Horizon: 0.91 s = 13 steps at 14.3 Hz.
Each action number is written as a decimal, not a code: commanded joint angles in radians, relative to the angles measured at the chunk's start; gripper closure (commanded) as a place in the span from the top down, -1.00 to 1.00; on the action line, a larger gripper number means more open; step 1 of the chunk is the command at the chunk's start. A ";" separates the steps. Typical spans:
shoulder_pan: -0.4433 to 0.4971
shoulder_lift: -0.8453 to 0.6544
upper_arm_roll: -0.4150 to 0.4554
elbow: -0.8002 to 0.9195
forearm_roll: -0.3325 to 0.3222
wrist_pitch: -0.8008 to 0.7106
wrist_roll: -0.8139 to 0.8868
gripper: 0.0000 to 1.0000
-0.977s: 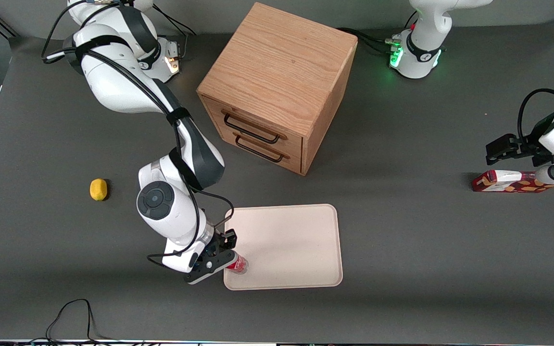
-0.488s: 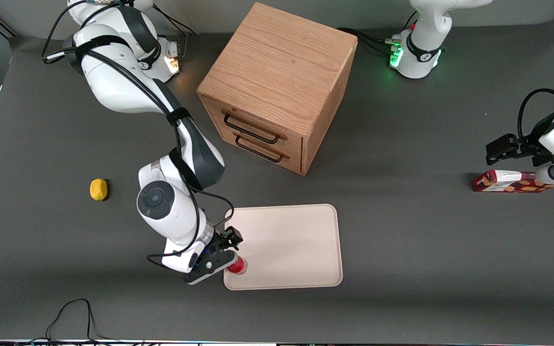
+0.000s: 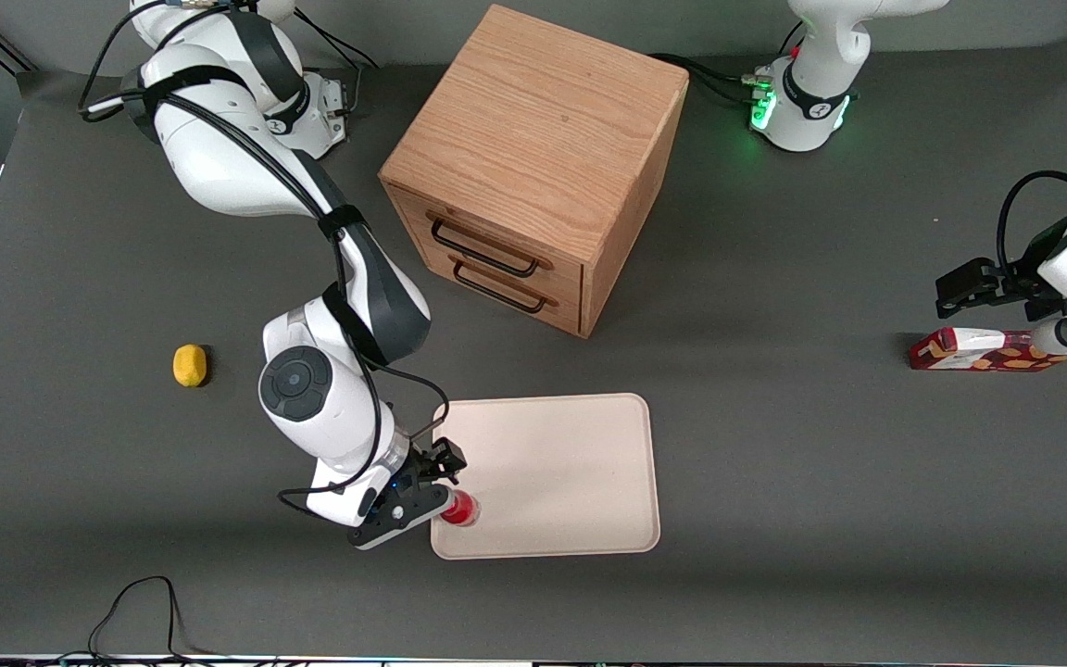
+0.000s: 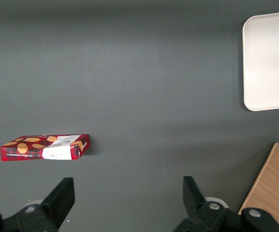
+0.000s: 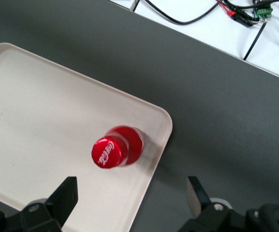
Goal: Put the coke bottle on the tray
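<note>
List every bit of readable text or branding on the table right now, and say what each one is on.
"Coca-Cola": white script on the red cap of the coke bottle, which stands upright on the tray, below the open gripper.
Red patterned carton: white label panel, print too small to read.
Wooden drawer cabinet, lemon: no text.

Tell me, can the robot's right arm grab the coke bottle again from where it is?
Probably yes. The gripper hangs open just above the coke bottle, which stands upright near a corner of the tray, with nothing between them.
</note>
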 commanded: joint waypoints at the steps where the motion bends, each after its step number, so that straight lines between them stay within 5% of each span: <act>1: -0.014 -0.111 -0.017 -0.102 -0.014 -0.094 0.032 1.00; 6: -0.105 -0.445 -0.026 -0.517 0.001 -0.111 0.031 1.00; 9: -0.204 -0.636 -0.035 -0.719 0.099 -0.142 0.028 1.00; 13: -0.209 -0.796 -0.153 -0.793 0.104 -0.278 0.012 1.00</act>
